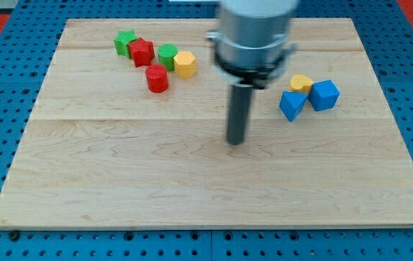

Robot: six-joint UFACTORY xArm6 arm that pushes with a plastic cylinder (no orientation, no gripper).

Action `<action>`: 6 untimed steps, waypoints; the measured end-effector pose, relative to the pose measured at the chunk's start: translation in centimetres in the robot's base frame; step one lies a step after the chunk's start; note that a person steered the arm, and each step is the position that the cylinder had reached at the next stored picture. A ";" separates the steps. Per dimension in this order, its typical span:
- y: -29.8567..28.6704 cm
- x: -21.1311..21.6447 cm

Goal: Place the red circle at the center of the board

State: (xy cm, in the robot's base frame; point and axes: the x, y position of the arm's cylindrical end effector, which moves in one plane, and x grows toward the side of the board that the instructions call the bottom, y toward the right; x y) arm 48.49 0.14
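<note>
No jaws, just rod: my tip (236, 142) sits near board (192, 196) center, touching nothing. Red circle (156, 79) lies up-left of it, just below green circle (167, 55) and red star (141, 51). Push must come from its far upper-left side.

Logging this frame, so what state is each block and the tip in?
red circle: upright, just below the top-left cluster.
red star: touching green star.
green circle: touching yellow hexagon.
my tip: near board centre, touching no block.
</note>
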 end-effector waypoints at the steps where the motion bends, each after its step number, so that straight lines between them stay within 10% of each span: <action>1: -6.5 0.1; 5: -21.0 -11.1; 6: -13.0 -14.9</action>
